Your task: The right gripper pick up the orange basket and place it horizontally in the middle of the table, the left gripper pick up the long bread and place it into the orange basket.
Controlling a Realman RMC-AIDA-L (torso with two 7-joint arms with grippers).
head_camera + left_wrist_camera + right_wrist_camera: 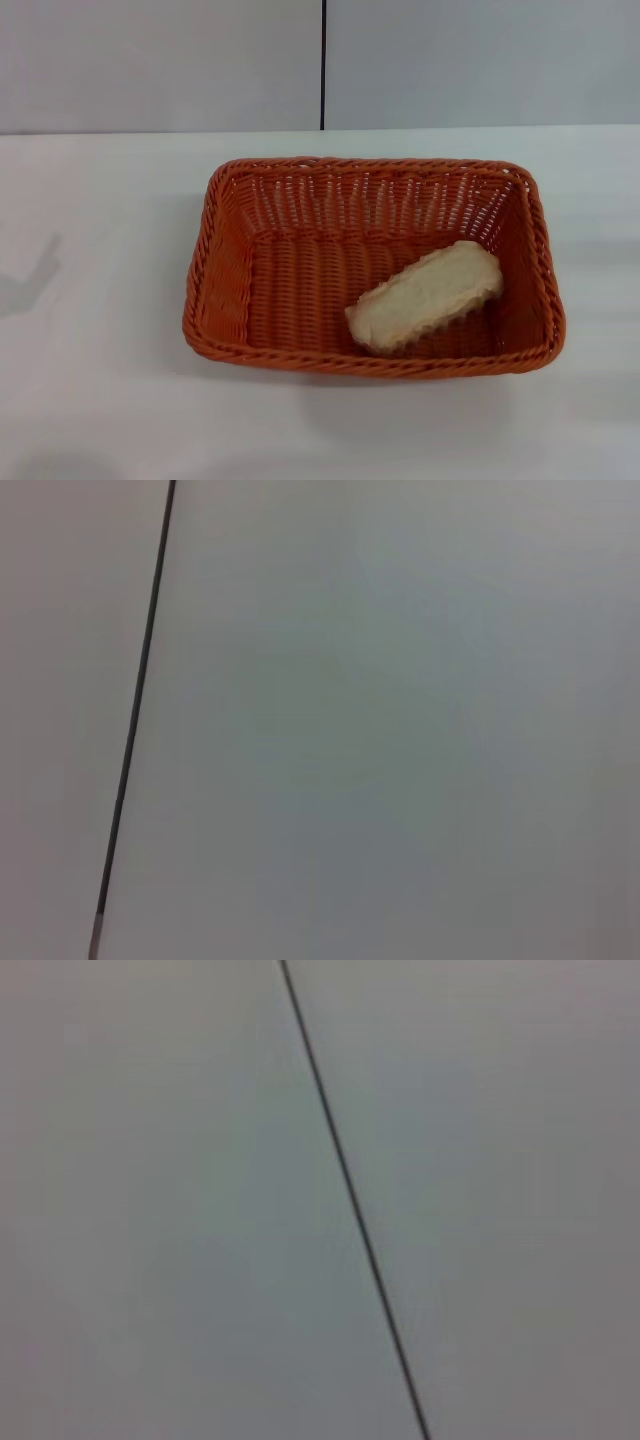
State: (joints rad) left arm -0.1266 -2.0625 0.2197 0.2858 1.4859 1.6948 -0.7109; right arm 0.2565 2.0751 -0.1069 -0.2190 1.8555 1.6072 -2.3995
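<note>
Long bread (425,295) | pale side up, inside orange basket (240,290) | mid-table (100,400)

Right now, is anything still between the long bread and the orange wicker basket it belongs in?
No. The pale cream long bread already lies inside the rectangular orange woven basket, underside up, near its right end. Neither gripper is in view.
</note>
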